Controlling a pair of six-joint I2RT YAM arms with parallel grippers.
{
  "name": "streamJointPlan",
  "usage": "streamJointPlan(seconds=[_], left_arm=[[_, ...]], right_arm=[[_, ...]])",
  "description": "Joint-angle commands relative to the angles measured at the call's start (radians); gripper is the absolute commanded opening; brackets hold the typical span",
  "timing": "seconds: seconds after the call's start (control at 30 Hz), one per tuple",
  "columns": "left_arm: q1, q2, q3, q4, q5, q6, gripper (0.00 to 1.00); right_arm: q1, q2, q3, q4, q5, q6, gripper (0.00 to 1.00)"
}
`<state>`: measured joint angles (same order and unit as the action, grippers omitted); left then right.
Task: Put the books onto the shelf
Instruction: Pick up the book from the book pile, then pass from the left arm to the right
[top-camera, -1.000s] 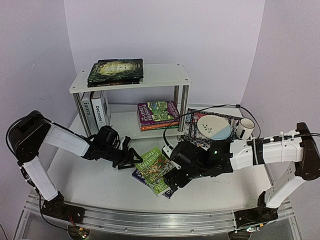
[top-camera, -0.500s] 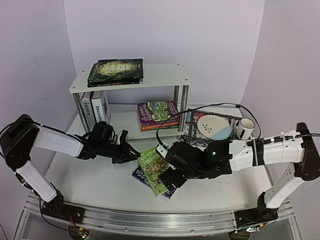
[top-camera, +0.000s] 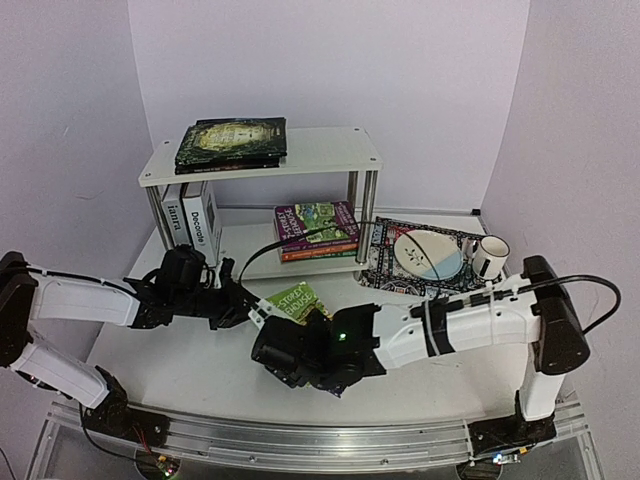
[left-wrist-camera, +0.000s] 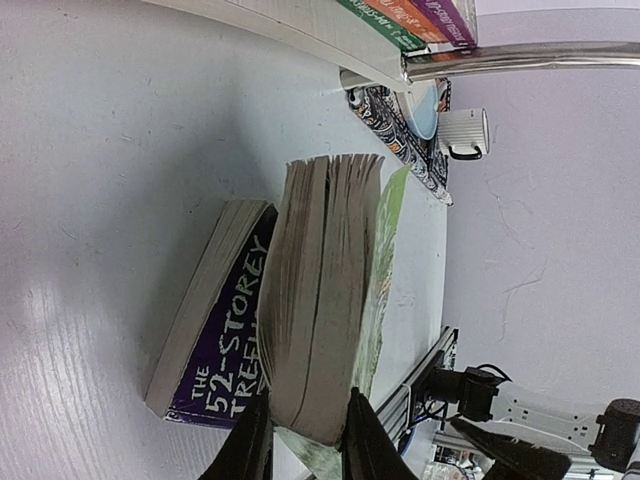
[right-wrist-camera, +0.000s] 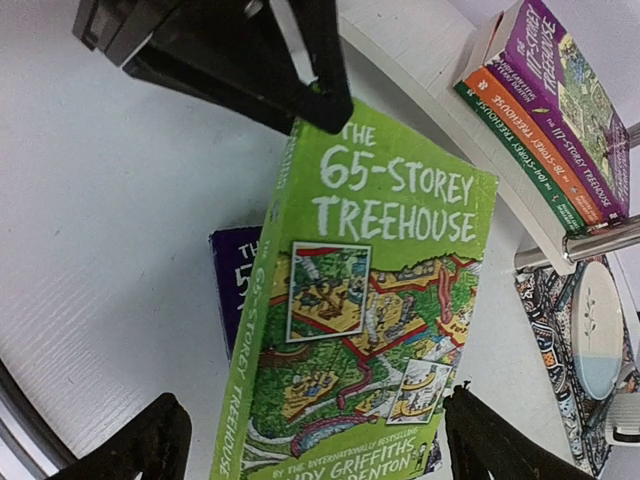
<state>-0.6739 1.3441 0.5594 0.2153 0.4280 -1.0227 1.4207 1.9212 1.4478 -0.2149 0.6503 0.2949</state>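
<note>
Nearest you, the right gripper (right-wrist-camera: 315, 440) gapes astride the green paperback (right-wrist-camera: 380, 300) that your left gripper (left-wrist-camera: 308, 425) clamps, the purple paperback (right-wrist-camera: 228, 290) lies on the table (top-camera: 170, 360) beneath, and beyond, the shelf (top-camera: 330, 150) holds the rest: two books outstanding.

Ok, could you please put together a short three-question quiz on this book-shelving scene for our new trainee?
1. True or false: the left gripper, jaws shut, holds the green "65-Storey Treehouse" paperback.
2. What lies flat on the white table, partly under that green paperback? A) a purple "52-Storey Treehouse" paperback; B) a red notebook; C) a folded newspaper.
3. Fill in: the two thick white hardbacks stand upright on the ____ tier of the white chrome-posted shelf.
Key: 1 true; 2 A; 3 lower.
</note>
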Motion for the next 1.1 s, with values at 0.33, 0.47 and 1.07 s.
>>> streamJointPlan(seconds=[0.33,0.47,1.07], left_arm=[[-0.012,-0.056,-0.009,0.058,-0.035,-0.045,0.12],[-0.015,-0.047,-0.003,0.058,-0.034,-0.049,0.12],[-0.067,-0.183,-0.045,0.059,-0.107,-0.108,0.52]], right_arm=[[0.057,0.283,0.257,-0.246,0.332,0.034,0.7],[0.063,0.331,0.3,-0.297,0.393,0.044,0.66],[0.083,0.328,0.308,-0.453,0.666,0.12,0.12]])
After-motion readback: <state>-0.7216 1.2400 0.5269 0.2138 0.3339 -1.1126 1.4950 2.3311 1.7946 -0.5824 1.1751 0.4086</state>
